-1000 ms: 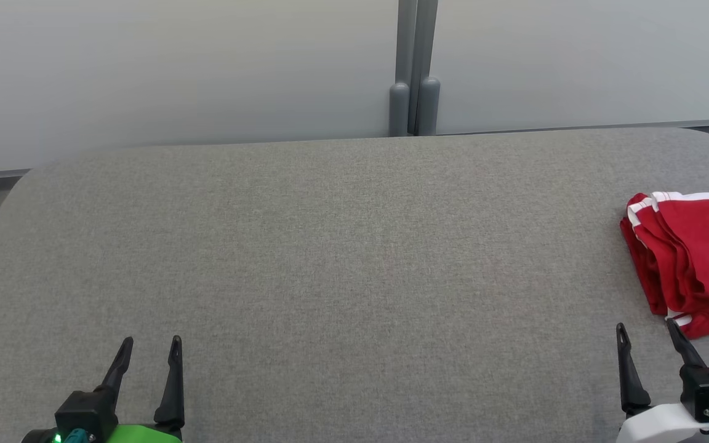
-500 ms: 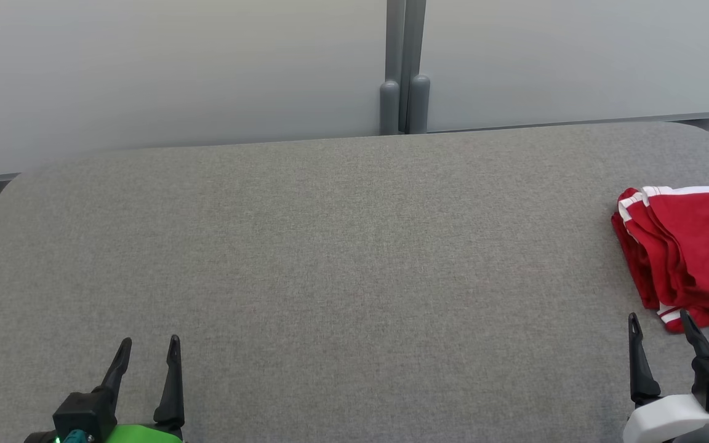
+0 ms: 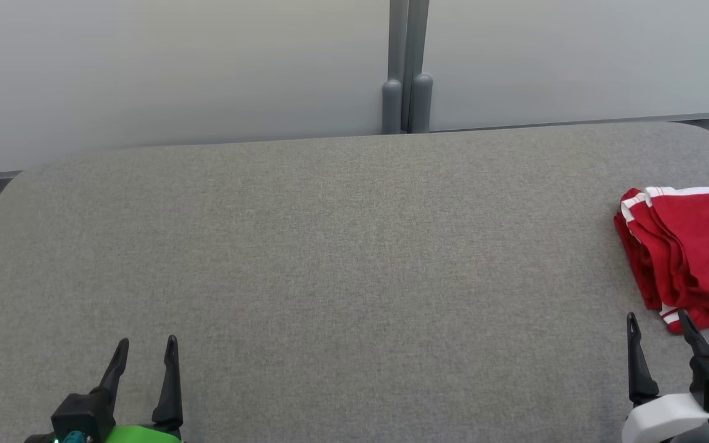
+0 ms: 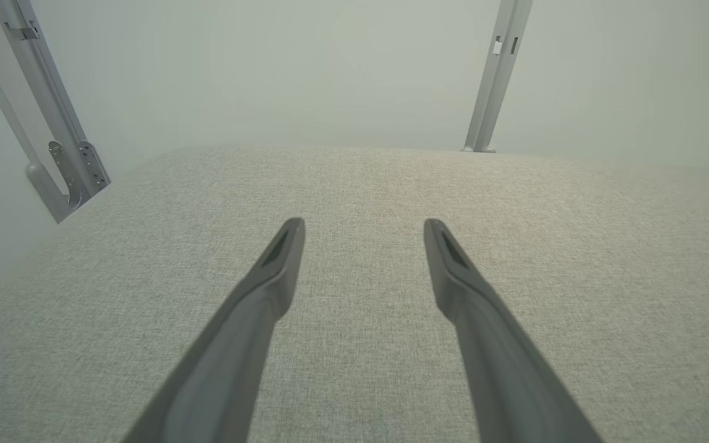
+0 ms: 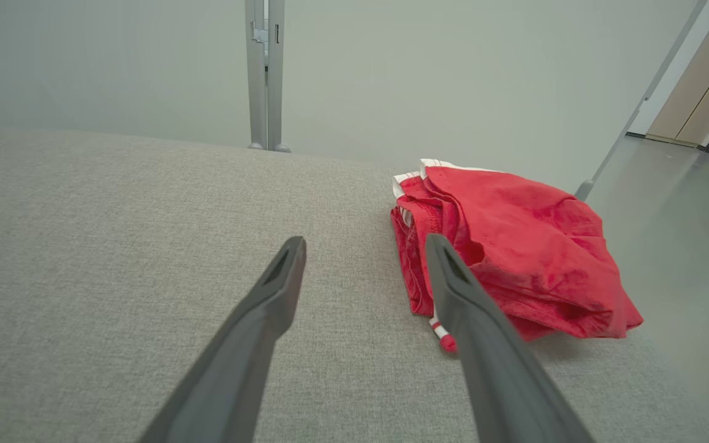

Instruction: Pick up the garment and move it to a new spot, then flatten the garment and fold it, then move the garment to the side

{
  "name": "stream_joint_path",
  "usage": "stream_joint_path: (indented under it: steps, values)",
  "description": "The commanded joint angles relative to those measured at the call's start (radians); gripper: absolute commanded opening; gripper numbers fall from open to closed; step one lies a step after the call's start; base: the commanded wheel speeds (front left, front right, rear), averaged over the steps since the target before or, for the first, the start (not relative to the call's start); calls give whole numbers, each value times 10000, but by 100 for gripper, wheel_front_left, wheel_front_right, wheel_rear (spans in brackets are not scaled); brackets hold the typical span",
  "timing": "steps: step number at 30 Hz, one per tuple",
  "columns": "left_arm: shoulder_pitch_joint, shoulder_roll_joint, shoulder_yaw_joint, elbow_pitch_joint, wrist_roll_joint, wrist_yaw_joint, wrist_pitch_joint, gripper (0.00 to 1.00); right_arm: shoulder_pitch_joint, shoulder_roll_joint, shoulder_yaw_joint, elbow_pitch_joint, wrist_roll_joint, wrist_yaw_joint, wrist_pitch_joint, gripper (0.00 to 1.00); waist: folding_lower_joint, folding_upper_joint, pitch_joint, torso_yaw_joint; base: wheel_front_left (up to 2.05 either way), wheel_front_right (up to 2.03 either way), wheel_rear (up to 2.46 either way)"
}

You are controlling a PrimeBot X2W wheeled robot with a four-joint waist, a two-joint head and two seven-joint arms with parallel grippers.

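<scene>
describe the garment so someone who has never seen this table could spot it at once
Start with the wide grey fabric-covered table. Go to its right edge, just beyond the open right gripper. There lies the garment, a folded red stack with white stripes along its edge, the one bright thing on the grey.

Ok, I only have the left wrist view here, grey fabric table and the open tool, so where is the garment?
Observer: A red garment with white trim lies at the table's right edge.
Operator: Is the right tool on it?
Observer: No. The right tool is open and holding nothing, close by the garment's near corner.
Operator: Is it flat?
Observer: No, the right wrist view shows it folded in loose layers.
</scene>
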Motion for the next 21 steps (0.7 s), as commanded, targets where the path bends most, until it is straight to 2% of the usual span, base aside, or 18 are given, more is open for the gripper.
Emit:
stream_joint_path:
  steps: [1, 10, 11, 16, 21]
  values:
    - [0, -6, -2, 4, 0, -4, 0, 100, 0, 0, -4, 4, -2, 0, 0, 100, 1, 0, 1, 0, 0, 0, 0]
    - [-18, -30, 23, -8, 33, -12, -3, 100, -38, -5, -9, -21, -5, 0, -3, 100, 1, 9, 16, -3, 0, 0, 0]
    - [40, -83, -30, 155, -8, 2, 14, 0, 108, 79, 8, 156, -3, 2, 10, 0, 1, 0, 17, -3, 0, 0, 0]
    - [61, -192, -103, 604, -34, 2, 80, 0, 184, 220, 6, 636, 16, 2, 34, 0, 1, 0, 18, -4, 0, 0, 0]
    - [-103, -230, 38, 591, -991, -9, 375, 0, -95, 202, -67, 770, 1168, 2, 431, 0, 1, 5, 24, -11, 0, 0, 0]
